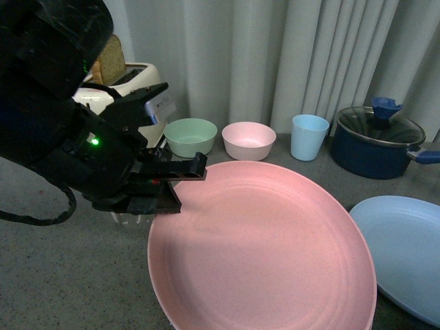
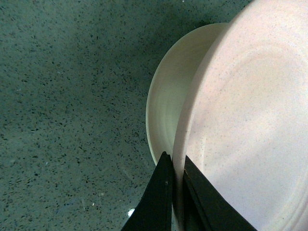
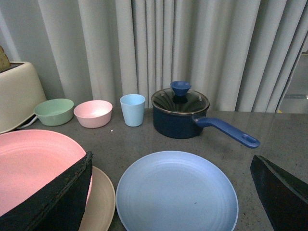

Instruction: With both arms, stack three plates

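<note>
My left gripper (image 1: 180, 180) is shut on the rim of the pink plate (image 1: 265, 251), which is lifted off the table and fills the middle of the front view. In the left wrist view its fingers (image 2: 161, 192) pinch the pink plate's (image 2: 250, 120) edge, and the beige plate (image 2: 168, 96) lies below it on the table. The light blue plate (image 3: 177, 192) rests flat on the table to the right, also seen as a blue plate (image 1: 405, 251) in the front view. My right gripper (image 3: 173, 192) hangs open above it, holding nothing. The beige plate (image 3: 101, 199) peeks out beside the pink plate (image 3: 33, 163).
Along the curtain stand a toaster (image 1: 130, 86), a green bowl (image 1: 190, 135), a pink bowl (image 1: 248, 139), a light blue cup (image 1: 309, 136) and a dark blue lidded pot (image 1: 378, 141) with its handle (image 3: 231, 132) pointing right.
</note>
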Available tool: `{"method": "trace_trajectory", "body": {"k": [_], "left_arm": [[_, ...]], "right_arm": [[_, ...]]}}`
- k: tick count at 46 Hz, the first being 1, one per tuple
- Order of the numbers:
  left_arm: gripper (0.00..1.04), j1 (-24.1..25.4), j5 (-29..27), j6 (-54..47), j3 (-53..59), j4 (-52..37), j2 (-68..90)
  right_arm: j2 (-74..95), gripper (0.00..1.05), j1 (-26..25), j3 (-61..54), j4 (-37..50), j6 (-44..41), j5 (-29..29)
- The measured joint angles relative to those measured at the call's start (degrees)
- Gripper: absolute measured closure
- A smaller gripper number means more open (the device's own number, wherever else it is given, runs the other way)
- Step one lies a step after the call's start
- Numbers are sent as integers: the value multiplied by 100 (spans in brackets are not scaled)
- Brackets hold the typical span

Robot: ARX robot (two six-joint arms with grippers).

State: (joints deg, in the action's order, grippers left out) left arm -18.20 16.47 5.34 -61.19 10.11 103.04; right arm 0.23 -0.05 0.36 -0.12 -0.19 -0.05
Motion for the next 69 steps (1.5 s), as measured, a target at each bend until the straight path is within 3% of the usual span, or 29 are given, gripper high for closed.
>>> {"method": "trace_trajectory", "body": {"k": [27,30,35,44,49,53,59,61,63,66,69], "left_arm": [[100,-380,-614,505,-404,-188,846],[92,-380,-623,527,-413,-192,859],[69,-302,-542,577,-411,-273,822],[42,-55,-433,728,-205,-588,433],[22,195,-516,852,313,-1379,-236],[6,321,-1091,767,903,-2151,-918],[7,341,-1150,684,1029,-2221,-1113],[14,278,-1766,417,1368,-3185,-1003],[25,273,-2684,26,2033,-4782,-970],[39,415,-2896,-243,2811,-6247,-1185],[53,597,-2828,-358,3314,-6830,-1633]], "right_arm": [[0,8,0,0,0,0,0],[0,8,0,0,0,2,0],[2,8,0,0,0,0,0],[0,8,0,0,0,0,0],[0,8,0,0,0,0,0],[2,8,0,0,0,0,0],[2,8,0,0,0,0,-2],[2,8,0,0,0,2,0],[2,8,0,0,0,0,-2],[2,8,0,0,0,2,15],[2,8,0,0,0,0,4]]}}
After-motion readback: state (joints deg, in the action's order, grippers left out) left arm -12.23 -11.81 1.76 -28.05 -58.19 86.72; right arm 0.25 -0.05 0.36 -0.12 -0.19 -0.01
